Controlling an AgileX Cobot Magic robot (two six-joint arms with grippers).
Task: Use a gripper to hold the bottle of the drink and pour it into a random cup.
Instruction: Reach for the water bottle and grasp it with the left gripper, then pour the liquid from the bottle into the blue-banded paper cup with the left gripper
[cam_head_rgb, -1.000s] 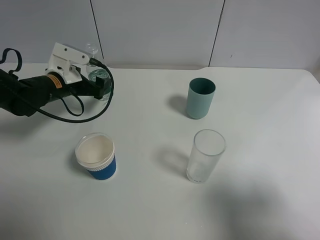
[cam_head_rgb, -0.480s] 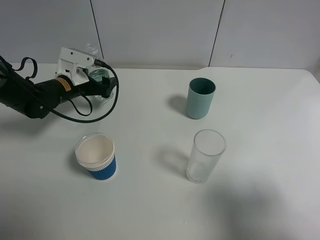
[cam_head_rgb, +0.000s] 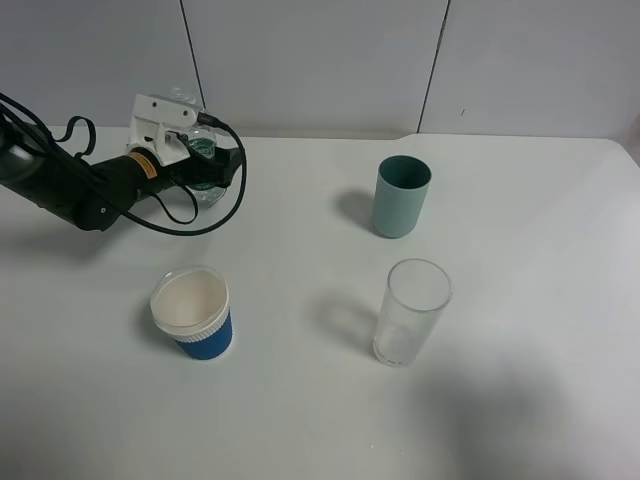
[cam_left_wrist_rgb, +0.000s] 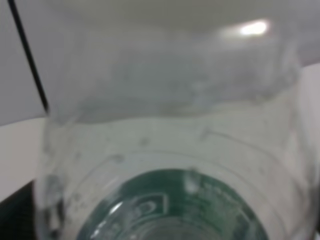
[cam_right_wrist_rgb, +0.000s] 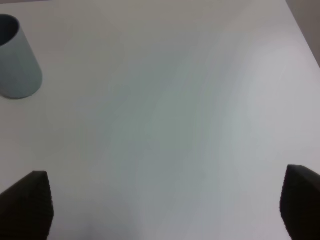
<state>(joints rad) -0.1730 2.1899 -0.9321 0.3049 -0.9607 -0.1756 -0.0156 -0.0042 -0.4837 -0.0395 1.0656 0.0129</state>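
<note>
1. The left gripper (cam_head_rgb: 214, 167), on its white-and-black arm, is hanging low over the white table (cam_head_rgb: 300, 420) at the 10 o'clock corner in the high view, its jaws standing wide on either side of the bottle of the drink (cam_head_rgb: 203, 147).
2. The uncapped bottle is standing upright there, green label showing, and is filling the left wrist view (cam_left_wrist_rgb: 170, 150). Whether the fingers are touching it cannot be told.
3. The blue paper cup (cam_head_rgb: 193, 315) is sitting at 6 o'clock from the bottle, well apart from it, its white inside showing.
4. A teal cup (cam_head_rgb: 401, 197) is standing at 1 o'clock from the table's middle, and a tall clear glass (cam_head_rgb: 412, 312) is standing at 6 o'clock from that cup.
5. The right gripper (cam_right_wrist_rgb: 162, 202) is hovering over bare table with its fingertips spread and nothing between them. The teal cup (cam_right_wrist_rgb: 17, 60) is showing at the edge of its wrist view.
</note>
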